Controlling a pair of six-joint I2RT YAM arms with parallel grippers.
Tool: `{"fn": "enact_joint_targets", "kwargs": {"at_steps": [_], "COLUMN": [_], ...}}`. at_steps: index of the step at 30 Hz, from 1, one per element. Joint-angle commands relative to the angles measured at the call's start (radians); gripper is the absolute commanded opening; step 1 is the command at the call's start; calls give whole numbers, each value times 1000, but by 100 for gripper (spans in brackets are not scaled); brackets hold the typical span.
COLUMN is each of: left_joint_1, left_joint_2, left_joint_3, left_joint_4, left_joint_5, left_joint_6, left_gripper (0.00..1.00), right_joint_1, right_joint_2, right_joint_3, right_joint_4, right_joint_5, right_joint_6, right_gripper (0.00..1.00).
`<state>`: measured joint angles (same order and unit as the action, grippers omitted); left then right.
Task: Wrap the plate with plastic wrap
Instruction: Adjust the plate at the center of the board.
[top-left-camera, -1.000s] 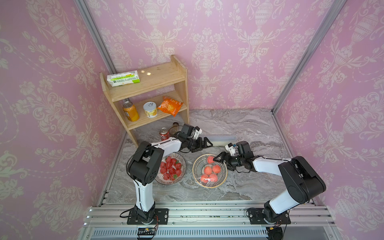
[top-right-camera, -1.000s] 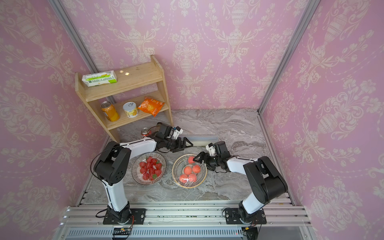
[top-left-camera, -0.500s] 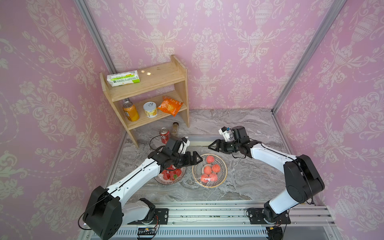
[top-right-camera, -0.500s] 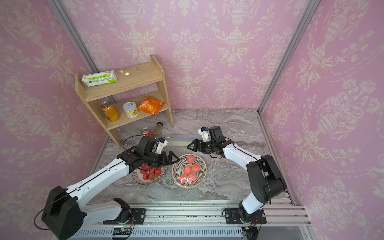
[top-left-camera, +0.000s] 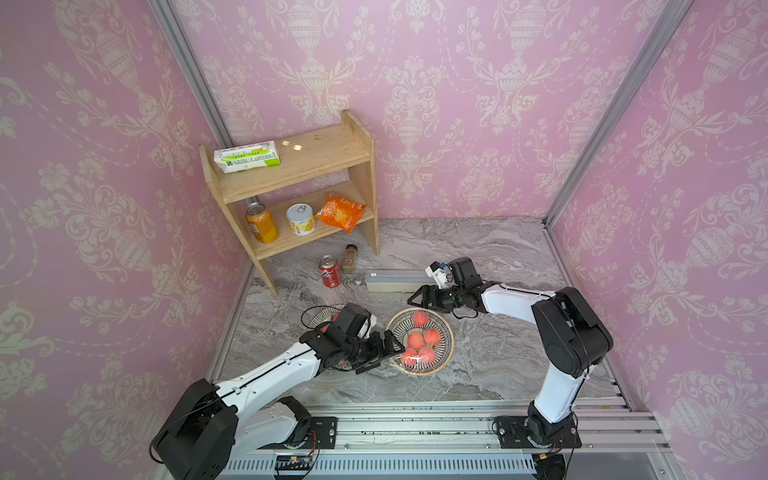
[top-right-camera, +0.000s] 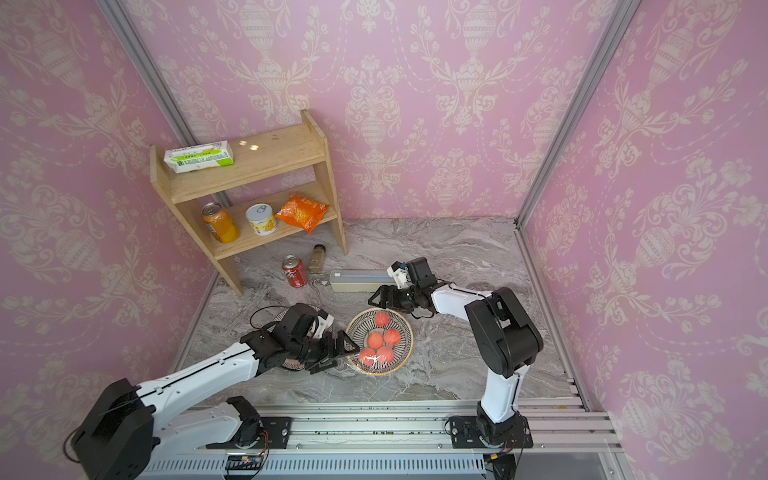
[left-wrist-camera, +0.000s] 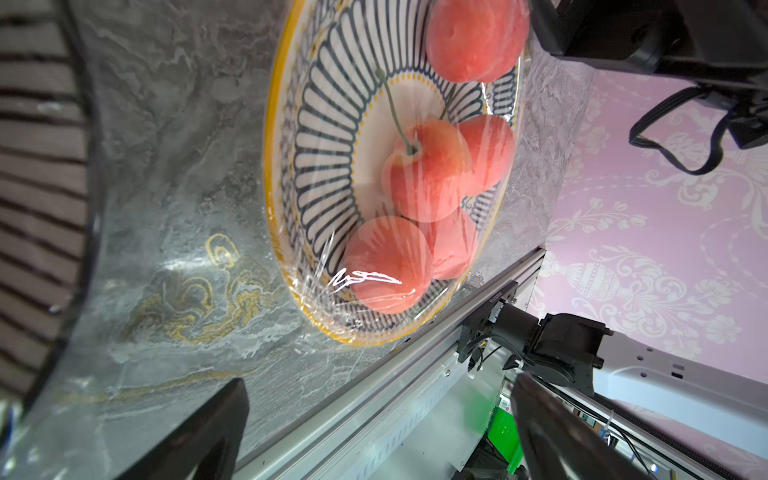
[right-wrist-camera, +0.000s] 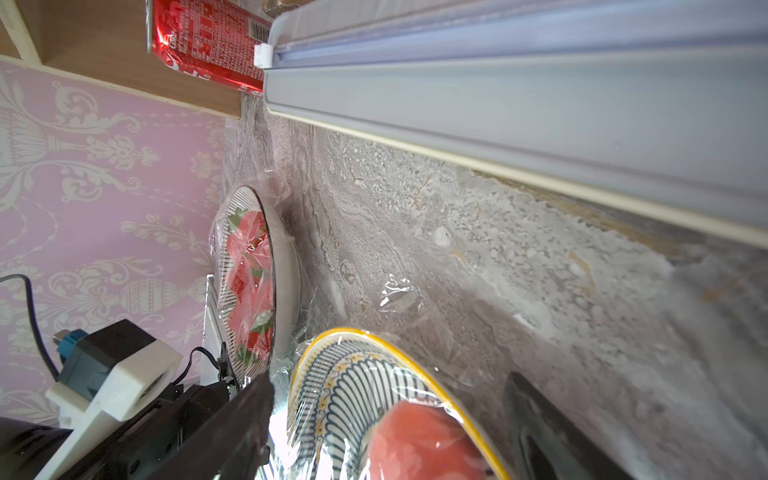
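- Clear plastic wrap lies shiny and crinkly over the striped plate of peaches, on the grey marble table.
- Left gripper is at the plate's edge, on the side by the strawberry plate. Its jaws are wide apart and hold nothing.
- Right gripper hangs between the plate and the long pale box, with its jaws wide and empty.

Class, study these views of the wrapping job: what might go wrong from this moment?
1. The open left gripper sits close to the peach plate; closing carelessly may tear or drag the crinkled plastic wrap.
2. The left arm crosses above the strawberry plate; dipping could crush it.
3. The open right gripper may nudge the dispenser box.
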<state>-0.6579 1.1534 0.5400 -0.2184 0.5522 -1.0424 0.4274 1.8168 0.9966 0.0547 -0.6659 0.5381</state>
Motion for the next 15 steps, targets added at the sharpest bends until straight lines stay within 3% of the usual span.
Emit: {"fn": "enact_joint_targets", "kwargs": {"at_steps": [1,8,15], "left_joint_1": [-18,-37,-28], "left_joint_2": [56,163,224], "left_joint_3": [-20,-6,82], "left_joint_4": [161,229,145], "left_joint_5": [42,19,-25], "left_joint_6": [-81,-81,19], "left_gripper": [99,99,99], "right_joint_1": [5,7,-55], "right_joint_2": [4,-16,-182], "right_joint_3": [-32,-108,-111], "right_joint_4": [22,63,-134], "right_joint_5": [-31,-88,98], "right_joint_6": [-7,46,-54], "right_gripper": [87,86,90]}}
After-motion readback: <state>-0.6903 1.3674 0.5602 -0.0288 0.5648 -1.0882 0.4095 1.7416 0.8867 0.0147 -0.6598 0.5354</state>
